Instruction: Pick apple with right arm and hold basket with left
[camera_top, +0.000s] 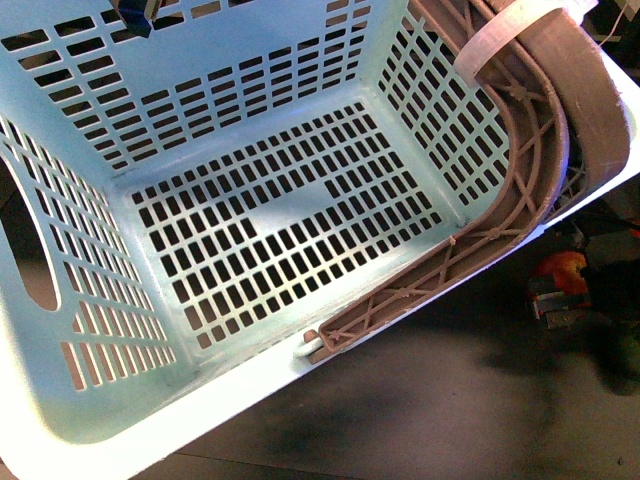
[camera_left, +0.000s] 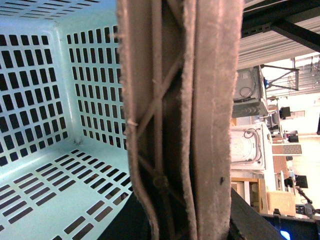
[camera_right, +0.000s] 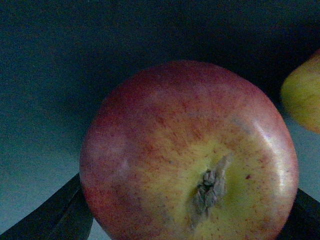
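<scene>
On the left, the basket (camera_top: 230, 50) fills the front view, tipped with its open mouth toward the robot and nothing inside. Its brown handles (camera_top: 590, 110) lie between two dark fingers of the left end effector (camera_left: 187, 227), which looks closed on the basket there. To the right, the right end effector (camera_right: 187, 220) has the apple (camera_right: 190, 155) deep between its fingers, both meeting the skin with no gap, so I judge it gripped. The apple's dimple faces the wrist, its axis along the approach. The coming move is probably a lift and a carry leftward to the basket. A yellowish fruit (camera_right: 305, 90) sits just beside it. The worktop (camera_top: 420, 400) is dark and matte. Pale machines (camera_left: 252, 145) stand well behind.
</scene>
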